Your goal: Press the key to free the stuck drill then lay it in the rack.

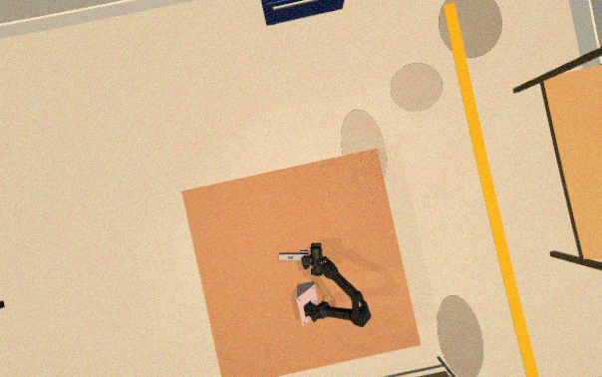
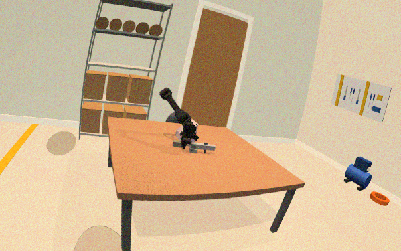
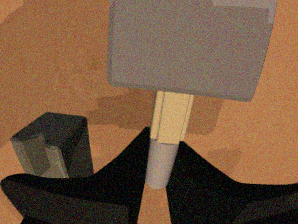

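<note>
No legible txt, labels, brands, nos. or signs in any of the 3 views, top, ext. or wrist. The wall panel in the ext. view has yellow bars plus small blue & gray marks, but nothing on it reads as letters or nos., & its meaning can't be told.
</note>
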You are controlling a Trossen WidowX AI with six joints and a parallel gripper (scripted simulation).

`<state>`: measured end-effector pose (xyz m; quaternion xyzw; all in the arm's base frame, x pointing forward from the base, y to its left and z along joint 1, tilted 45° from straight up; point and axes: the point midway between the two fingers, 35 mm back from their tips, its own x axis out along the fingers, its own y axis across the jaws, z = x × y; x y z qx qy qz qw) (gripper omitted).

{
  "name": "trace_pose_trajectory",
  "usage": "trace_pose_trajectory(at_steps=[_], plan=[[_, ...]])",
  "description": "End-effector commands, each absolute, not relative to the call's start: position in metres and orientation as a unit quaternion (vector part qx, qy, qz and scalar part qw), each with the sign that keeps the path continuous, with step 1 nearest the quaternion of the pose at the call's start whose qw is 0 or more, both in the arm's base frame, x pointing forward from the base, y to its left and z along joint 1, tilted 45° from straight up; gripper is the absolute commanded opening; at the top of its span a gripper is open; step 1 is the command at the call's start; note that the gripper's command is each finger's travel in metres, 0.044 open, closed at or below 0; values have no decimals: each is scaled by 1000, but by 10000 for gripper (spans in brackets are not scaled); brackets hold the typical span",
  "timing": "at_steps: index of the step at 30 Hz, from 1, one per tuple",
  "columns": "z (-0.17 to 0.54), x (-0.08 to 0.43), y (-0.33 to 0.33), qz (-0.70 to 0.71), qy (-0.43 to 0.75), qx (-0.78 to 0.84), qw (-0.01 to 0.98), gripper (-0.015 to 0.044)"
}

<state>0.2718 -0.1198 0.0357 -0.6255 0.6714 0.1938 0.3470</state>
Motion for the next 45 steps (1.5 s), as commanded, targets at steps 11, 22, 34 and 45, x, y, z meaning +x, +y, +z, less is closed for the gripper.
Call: trace_pose_trajectory(at_steps=[11,22,34,45], plan=[[52,267,-133,192,670,-628,347,0],[52,267,-136,192,672,-626,345,157],[49,268,-134,192,670,-628,347,440],[47,269,-131,192,670,-628,347,440]])
